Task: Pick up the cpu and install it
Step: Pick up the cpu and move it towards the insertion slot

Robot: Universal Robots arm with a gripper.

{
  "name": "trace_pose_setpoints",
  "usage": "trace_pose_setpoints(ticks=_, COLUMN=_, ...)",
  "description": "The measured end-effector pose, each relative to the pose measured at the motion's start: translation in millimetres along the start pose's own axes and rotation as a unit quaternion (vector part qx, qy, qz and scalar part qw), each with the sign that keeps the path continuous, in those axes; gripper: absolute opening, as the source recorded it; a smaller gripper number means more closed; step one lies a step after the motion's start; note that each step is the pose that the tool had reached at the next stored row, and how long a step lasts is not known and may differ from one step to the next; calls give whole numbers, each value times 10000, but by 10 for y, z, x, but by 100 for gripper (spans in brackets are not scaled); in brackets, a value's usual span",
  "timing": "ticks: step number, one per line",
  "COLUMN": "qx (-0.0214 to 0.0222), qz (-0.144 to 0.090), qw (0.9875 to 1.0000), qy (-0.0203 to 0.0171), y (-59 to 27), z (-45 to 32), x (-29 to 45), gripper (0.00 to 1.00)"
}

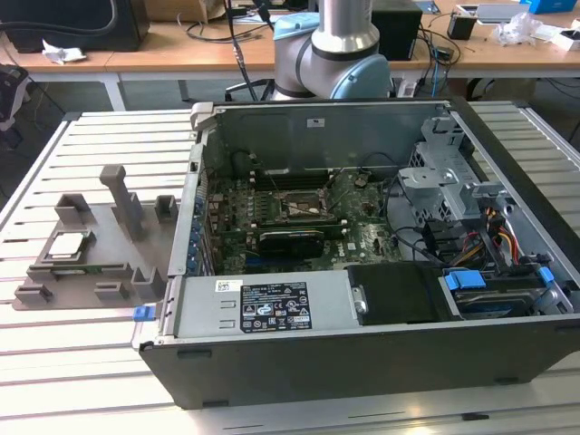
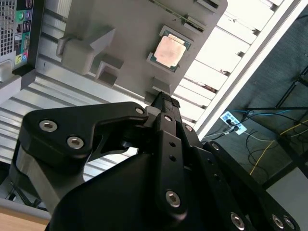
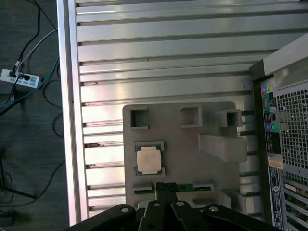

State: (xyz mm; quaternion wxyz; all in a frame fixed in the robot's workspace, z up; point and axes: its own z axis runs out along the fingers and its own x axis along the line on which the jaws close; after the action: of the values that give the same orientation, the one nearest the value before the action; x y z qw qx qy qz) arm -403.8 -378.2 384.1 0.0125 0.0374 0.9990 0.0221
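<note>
cpu (image 3: 148,161) on grey holder (image 3: 183,154), closed pincer (image 3: 165,187) near, apart

The cpu (image 1: 69,245), at the exterior view's left, has a smooth silvery metal top (slightly shiny). Its holder (image 1: 101,258) looks like matt grey plastic. The table (image 1: 82,362) is ribbed, bright metal. The gripper (image 2: 161,101) is matt black.

Noted arm (image 1: 337,45) cut off at exterior view's upper edge; in first wrist view, computer case (image 3: 288,144) cropped by frame edge, grey holder (image 3: 183,144) partly hidden behind gripper (image 3: 165,185), its body also cropped.
</note>
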Motion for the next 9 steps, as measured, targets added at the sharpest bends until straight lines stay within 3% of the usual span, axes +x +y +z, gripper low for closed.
trace_pose_setpoints(ticks=3, qx=0, qz=1, qw=10000, qy=0, y=0, z=0, x=2, gripper=11)
trace_pose_setpoints(ticks=7, qx=0, qz=0, qw=10000, qy=1, y=0, z=-1, x=3, gripper=36)
trace_pose_setpoints(ticks=8, qx=0, qz=0, qw=10000, qy=0, y=0, z=0, x=3, gripper=36)
trace_pose_setpoints(ticks=9, qx=0, qz=0, qw=10000, qy=0, y=0, z=0, x=3, gripper=47)
